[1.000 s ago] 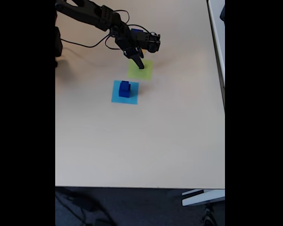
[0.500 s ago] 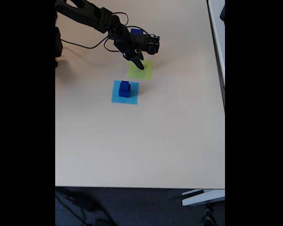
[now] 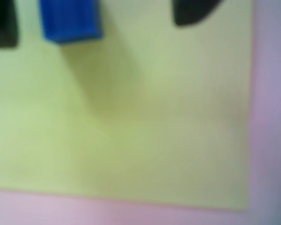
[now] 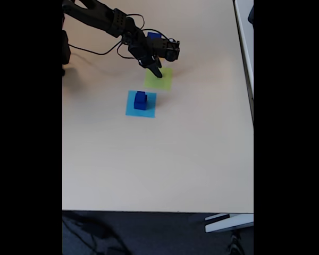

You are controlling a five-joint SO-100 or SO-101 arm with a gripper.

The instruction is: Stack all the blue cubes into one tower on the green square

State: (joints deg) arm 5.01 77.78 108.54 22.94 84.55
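Note:
In the wrist view a small blue cube [image 3: 70,18] sits on the green square [image 3: 145,126] at the top left and casts a shadow on it. My gripper [image 3: 97,28] is open. Its dark fingertips [image 3: 192,11] stand on either side of the cube, with gaps between them and it. In the fixed view the gripper [image 4: 156,70] hangs over the upper left part of the green square [image 4: 160,81]. More blue cubes [image 4: 141,101] stand below and left of it on a light-blue patch; they look like a smaller one on a larger one.
The light-blue patch [image 4: 132,109] lies just below and left of the green square. A blue shape [image 4: 154,35] shows behind the gripper's body; what it is cannot be told. The arm and its cable [image 4: 95,50] reach in from the top left. The table edge [image 4: 149,211] runs along the bottom.
The gripper has stayed in place over the green square. The cubes on the light-blue patch have not moved.

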